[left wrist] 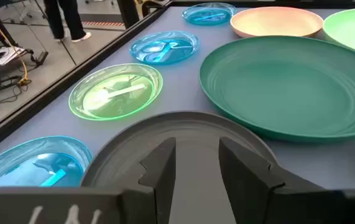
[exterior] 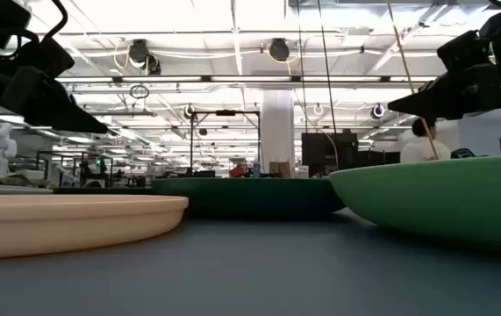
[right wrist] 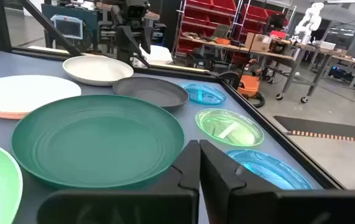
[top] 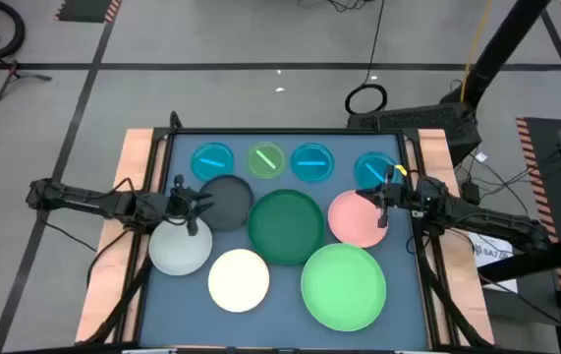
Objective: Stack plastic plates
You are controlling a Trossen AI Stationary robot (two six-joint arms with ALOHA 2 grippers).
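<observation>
Hovering over the dark grey plate, the left pincer stands narrowly parted, probably to take its rim; right pincer closed, empty, above the pink plate; plates lie unstacked on the bench.

Large robotics lab or workshop hall, strip-lit open ceiling, red parts shelving, cluttered workbenches, white humanoid robot, taped floor
</observation>
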